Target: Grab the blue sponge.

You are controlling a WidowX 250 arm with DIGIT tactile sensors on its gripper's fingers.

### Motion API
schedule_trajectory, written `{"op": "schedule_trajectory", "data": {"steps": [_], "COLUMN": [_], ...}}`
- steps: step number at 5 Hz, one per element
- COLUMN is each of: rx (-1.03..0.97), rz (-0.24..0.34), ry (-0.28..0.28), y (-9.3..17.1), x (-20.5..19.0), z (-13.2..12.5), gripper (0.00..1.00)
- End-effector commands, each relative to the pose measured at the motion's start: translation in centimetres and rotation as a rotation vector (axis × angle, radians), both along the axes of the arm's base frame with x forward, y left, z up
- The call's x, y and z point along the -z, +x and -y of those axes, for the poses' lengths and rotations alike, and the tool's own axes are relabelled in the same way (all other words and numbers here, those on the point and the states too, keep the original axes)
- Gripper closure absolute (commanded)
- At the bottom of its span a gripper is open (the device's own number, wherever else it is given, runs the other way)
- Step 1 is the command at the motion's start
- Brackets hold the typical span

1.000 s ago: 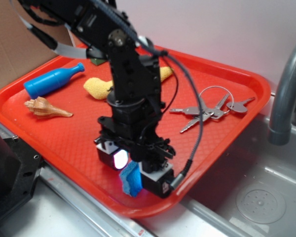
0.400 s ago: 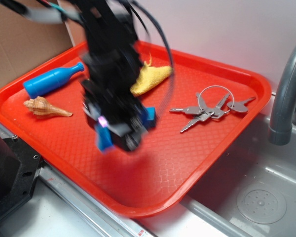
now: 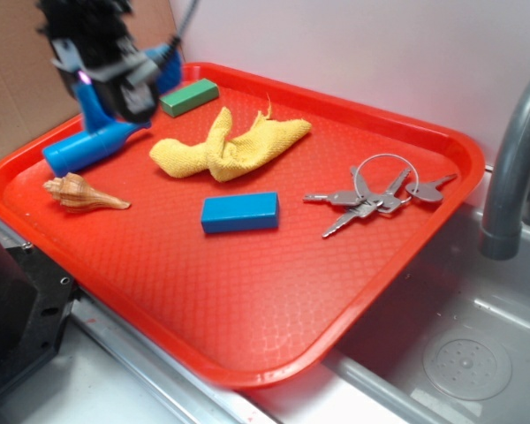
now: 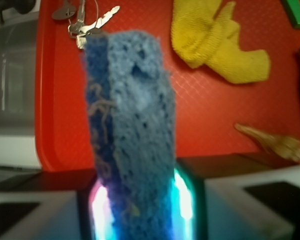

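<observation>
At about ten o'clock above the red plastic tray (image 3: 406,132), I have the black gripper (image 3: 115,75) lifted clear of the surface, and my wrist view fills with the rough, porous blue sponge (image 4: 132,130) standing upright between the jaws, which are closed on its lower end with coloured light glowing either side. In the exterior view the sponge shows as blue on both sides of the blurred gripper, just above the blue plastic bottle (image 3: 75,150). The smooth blue rectangular block (image 3: 239,212) lies untouched near the tray's centre, the crumpled yellow cloth (image 3: 230,146) at twelve o'clock of it. My worry is the grip: the sponge is soft and held only by its base, so a quick swing could let it bend, creep out and drop onto the bottle or the spiral seashell (image 3: 79,193).
</observation>
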State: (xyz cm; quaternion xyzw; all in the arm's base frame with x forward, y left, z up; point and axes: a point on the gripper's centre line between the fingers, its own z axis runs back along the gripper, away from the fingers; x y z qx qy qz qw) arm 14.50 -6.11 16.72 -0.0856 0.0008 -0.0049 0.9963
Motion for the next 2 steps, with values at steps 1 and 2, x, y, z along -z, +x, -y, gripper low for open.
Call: {"op": "schedule_trajectory", "data": {"steps": [1,2], "rx": [-0.115,-0.210], "rz": [0.181,0.189], "ry": [0.081,0.197], "y": [-1.84,-1.37], "x": [-6.28,-5.78], "z": [-2.15,-2.89], "gripper": [1.00,1.00]}}
